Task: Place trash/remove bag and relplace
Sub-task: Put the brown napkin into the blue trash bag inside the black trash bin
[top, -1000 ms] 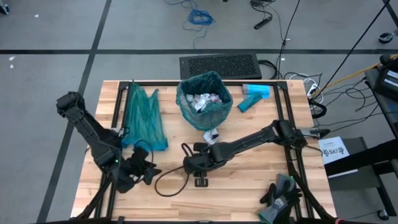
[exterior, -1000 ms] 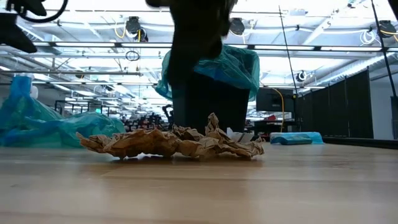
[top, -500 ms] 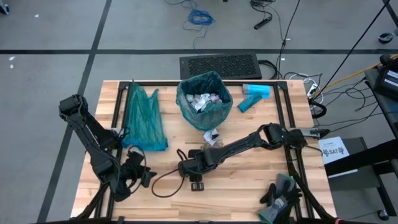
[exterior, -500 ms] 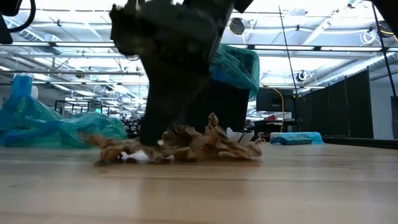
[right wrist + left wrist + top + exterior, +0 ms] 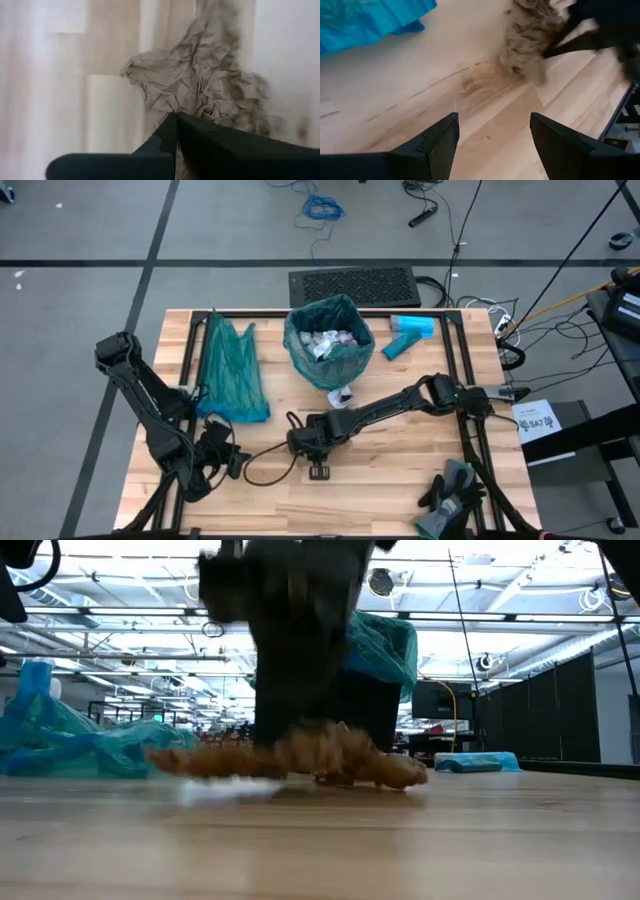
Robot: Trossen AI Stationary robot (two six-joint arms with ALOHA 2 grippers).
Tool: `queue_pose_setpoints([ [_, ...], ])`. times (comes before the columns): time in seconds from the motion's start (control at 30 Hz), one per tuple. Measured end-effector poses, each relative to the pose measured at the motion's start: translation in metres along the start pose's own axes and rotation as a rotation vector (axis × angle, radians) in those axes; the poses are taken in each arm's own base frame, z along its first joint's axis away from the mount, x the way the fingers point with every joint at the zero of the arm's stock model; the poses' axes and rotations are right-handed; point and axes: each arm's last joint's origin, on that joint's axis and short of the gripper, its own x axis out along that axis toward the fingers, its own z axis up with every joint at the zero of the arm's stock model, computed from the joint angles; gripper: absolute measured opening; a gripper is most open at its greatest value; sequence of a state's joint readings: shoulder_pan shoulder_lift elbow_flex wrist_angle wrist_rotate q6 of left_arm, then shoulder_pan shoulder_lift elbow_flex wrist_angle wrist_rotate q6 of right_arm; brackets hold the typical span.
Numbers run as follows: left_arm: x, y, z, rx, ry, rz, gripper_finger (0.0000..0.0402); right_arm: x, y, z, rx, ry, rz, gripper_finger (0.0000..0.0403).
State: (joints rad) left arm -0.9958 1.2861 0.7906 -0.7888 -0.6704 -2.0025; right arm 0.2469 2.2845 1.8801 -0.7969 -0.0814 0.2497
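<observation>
A crumpled brown paper scrap [image 5: 330,758] lies on the table in front of the bin [image 5: 328,340], which is lined with a teal bag and holds several white and purple scraps. My right gripper [image 5: 300,444] is down on the brown paper and shut on it. My left gripper [image 5: 492,135] hangs open above bare wood near the table's left front, pointing toward the paper [image 5: 527,42], with nothing between its fingers. A small white scrap [image 5: 340,397] lies at the bin's foot. My right gripper pinches a crumpled fold of the brown paper [image 5: 192,112] between its two shut fingers [image 5: 165,135]. The fingers come steeply from above, slanting from the table's right. The rest of the paper spreads out beyond the fingertips and rests low on the table [image 5: 390,772].
A spare teal bag [image 5: 230,370] lies flat left of the bin. A light-blue pack [image 5: 410,335] is at the back right, dark gloves [image 5: 450,490] at the near right corner. A black cable loop [image 5: 265,470] lies between the grippers.
My right gripper has come down onto the brown paper and shut on it; the paper has bunched together under the fingers and shifted a little on the table. My left gripper has sunk slightly toward the table's near left and stayed open.
</observation>
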Motion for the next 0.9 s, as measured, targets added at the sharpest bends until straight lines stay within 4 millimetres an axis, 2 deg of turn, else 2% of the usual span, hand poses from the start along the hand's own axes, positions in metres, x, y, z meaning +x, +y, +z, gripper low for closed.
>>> queue_pose_setpoints([
  [0.23, 0.003, 0.002, 0.008, 0.041, -0.025, 0.051, 0.0244, -0.069, 0.003, 0.017, 0.038, -0.148, 0.025, 0.0001],
  [0.57, 0.022, -0.010, 0.031, 0.254, 0.004, 0.071, 0.0244, -0.198, -0.008, 0.032, 0.061, -0.476, -0.092, 0.0000],
  [0.67, 0.027, -0.016, 0.043, 0.293, 0.007, 0.051, 0.0244, -0.231, -0.018, 0.029, 0.078, -0.550, -0.149, 0.0000],
  [0.73, 0.031, -0.021, 0.053, 0.328, 0.014, 0.023, 0.0244, -0.246, -0.029, 0.026, 0.110, -0.570, -0.209, 0.0000],
  [0.83, 0.035, -0.027, 0.069, 0.372, 0.011, -0.019, 0.0244, -0.262, -0.050, 0.018, 0.151, -0.556, -0.290, 0.0000],
  [0.9, 0.037, -0.028, 0.080, 0.380, -0.006, -0.030, 0.0244, -0.266, -0.067, 0.014, 0.189, -0.526, -0.317, 0.0000],
])
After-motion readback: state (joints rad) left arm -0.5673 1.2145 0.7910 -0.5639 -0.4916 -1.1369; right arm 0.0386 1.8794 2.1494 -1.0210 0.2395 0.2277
